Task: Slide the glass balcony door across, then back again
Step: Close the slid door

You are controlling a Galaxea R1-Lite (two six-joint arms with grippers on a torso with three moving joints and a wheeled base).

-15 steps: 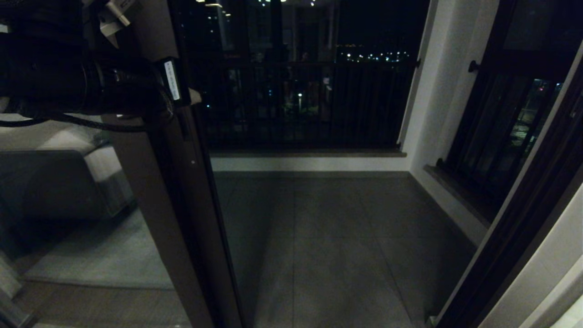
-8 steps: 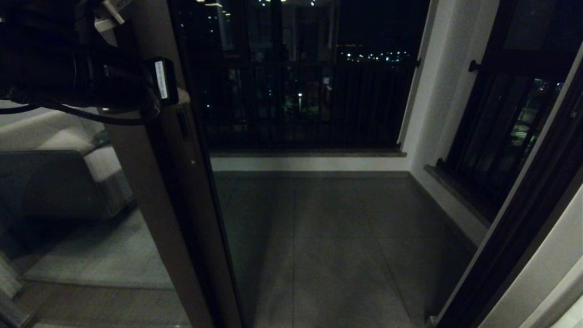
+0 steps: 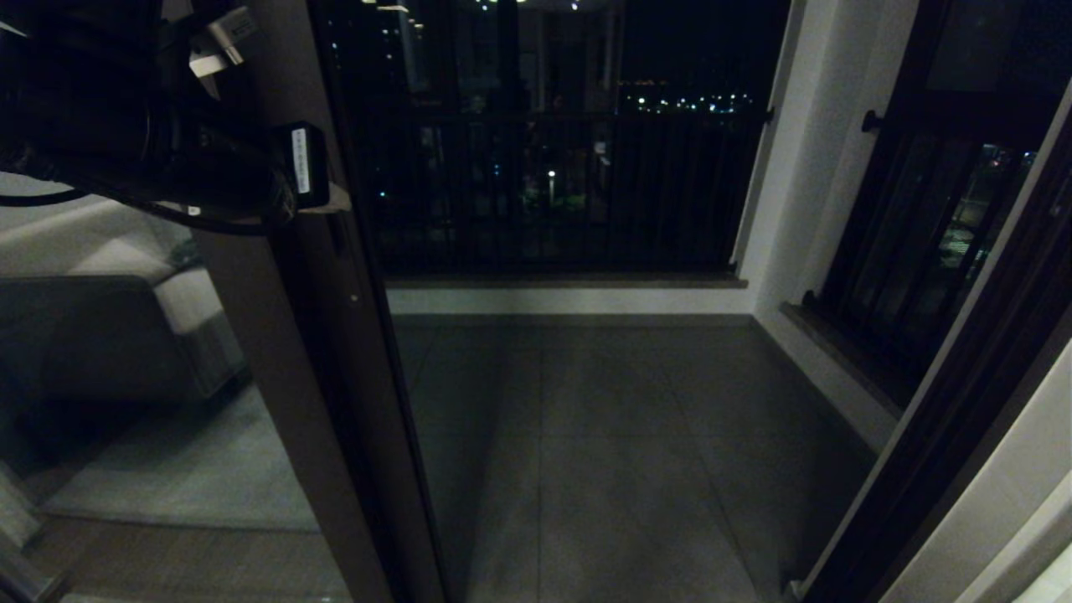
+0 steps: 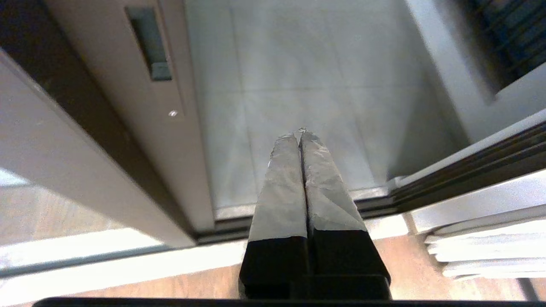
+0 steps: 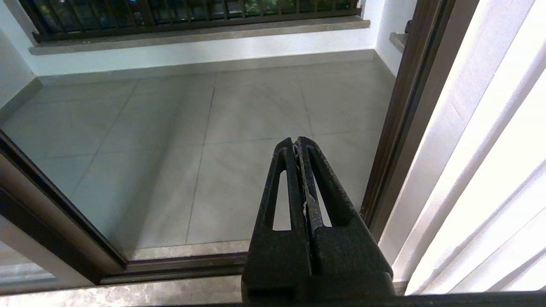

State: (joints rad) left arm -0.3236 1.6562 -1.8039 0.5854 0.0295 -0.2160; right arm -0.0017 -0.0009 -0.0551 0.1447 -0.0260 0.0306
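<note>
The glass balcony door (image 3: 310, 377) stands at the left of the opening, with its brown edge stile (image 4: 166, 153) next to the gap. The recessed slot handle (image 4: 148, 42) shows on that stile. The door's top band is out of view. My left gripper (image 3: 335, 199) is high up against the stile's edge in the head view. In the left wrist view the left gripper (image 4: 300, 133) is shut on nothing, beside the stile and below the handle. My right gripper (image 5: 296, 143) is shut and empty, low near the right door frame (image 5: 396, 128).
Beyond the opening lie the tiled balcony floor (image 3: 620, 444) and a dark railing (image 3: 569, 193). A barred dark window (image 3: 921, 243) is on the right wall. The floor track (image 4: 384, 200) runs below. White curtain folds (image 5: 490, 170) hang at the right.
My left arm has drawn back a little to the left and its fingertips have dropped slightly along the stile. The door itself has not shifted.
</note>
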